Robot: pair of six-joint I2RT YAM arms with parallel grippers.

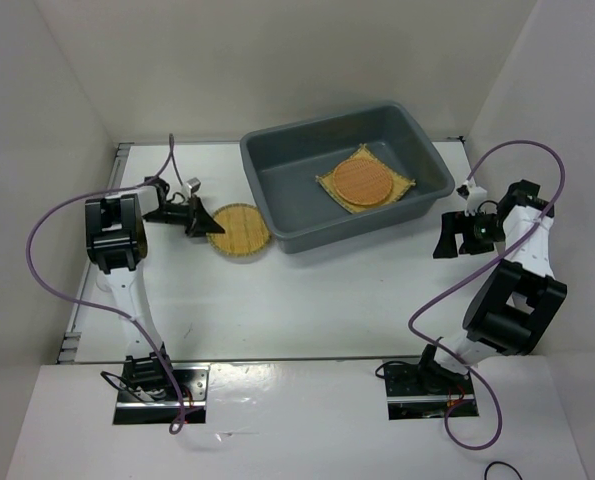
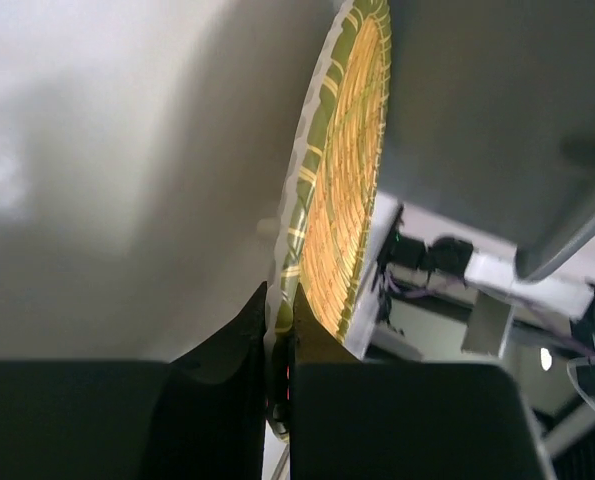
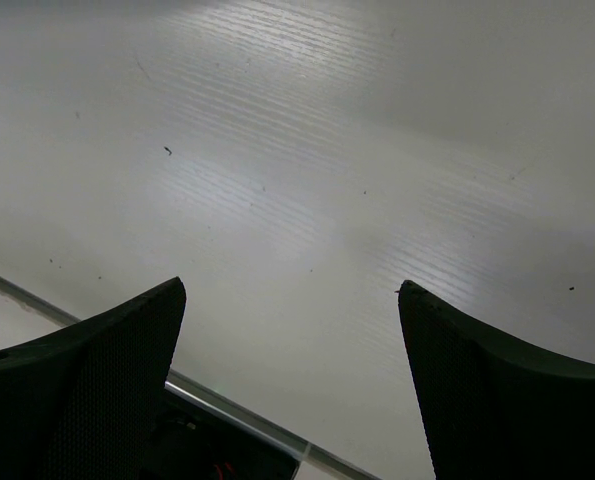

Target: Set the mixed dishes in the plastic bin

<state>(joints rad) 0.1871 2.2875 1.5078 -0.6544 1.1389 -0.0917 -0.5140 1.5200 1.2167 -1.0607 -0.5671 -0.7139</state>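
Left claw (image 1: pixel 199 222) (image 2: pixel 280 310): I am gripping the yellow round mat (image 1: pixel 239 231) (image 2: pixel 342 200) by its rim, both fingers pinching the woven edge between them. The mat is sitting just beside the plastic bin (image 1: pixel 287 185) (image 2: pixel 477 100), off its left wall and outside it. In the left wrist view it is showing nearly edge-on. I cannot tell whether it is touching the table (image 1: pixel 327 300).

Right claw (image 1: pixel 445 240) (image 3: pixel 292 290): I am holding it spread wide with nothing between the fingers. It is hanging near the bin's right end and apart from it, facing a white, finely ribbed surface with a few dark specks.

Bin contents: the square mat (image 1: pixel 402 183) is lying flat on the bin floor, towards the right half. The orange round mat (image 1: pixel 363 181) is resting on top of it.

Surface and room: the table is showing plain white, with the bin standing at its far middle. White walls (image 1: pixel 277 60) are enclosing the table on the left, far and right sides. Purple cables (image 1: pixel 47 240) are looping off both arms.
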